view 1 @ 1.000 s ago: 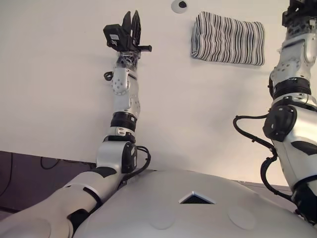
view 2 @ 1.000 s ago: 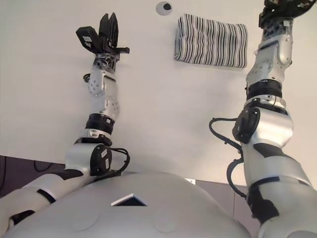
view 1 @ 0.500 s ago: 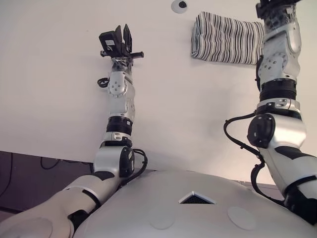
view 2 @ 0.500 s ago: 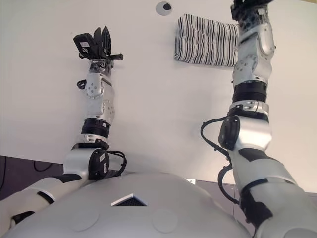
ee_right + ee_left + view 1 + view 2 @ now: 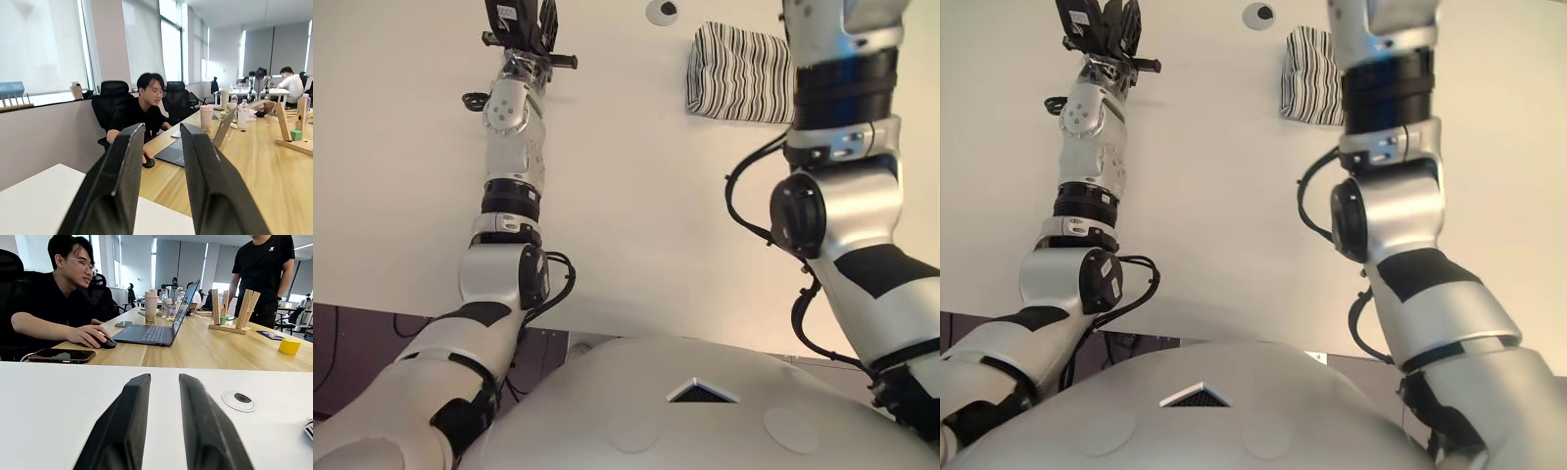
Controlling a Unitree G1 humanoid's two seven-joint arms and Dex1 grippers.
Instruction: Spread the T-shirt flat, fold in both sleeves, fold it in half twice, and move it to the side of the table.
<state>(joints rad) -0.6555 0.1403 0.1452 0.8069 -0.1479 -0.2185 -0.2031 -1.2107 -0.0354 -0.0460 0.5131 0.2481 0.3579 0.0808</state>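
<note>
Left eye view: the striped T-shirt (image 5: 736, 86) lies folded in a compact block on the white table (image 5: 636, 196) at one o'clock, well apart from the left gripper (image 5: 522, 14) at eleven; right eye view: the right forearm (image 5: 1386, 59) hides part of the shirt; left wrist view: the left gripper's fingers (image 5: 124, 426) stand slightly parted, empty; right wrist view: the right gripper (image 5: 164, 126) is raised, parted, empty. The shirt looks light, soft, limp; a pinch should probably catch all layers at a folded edge, or the stack may slump open.
</note>
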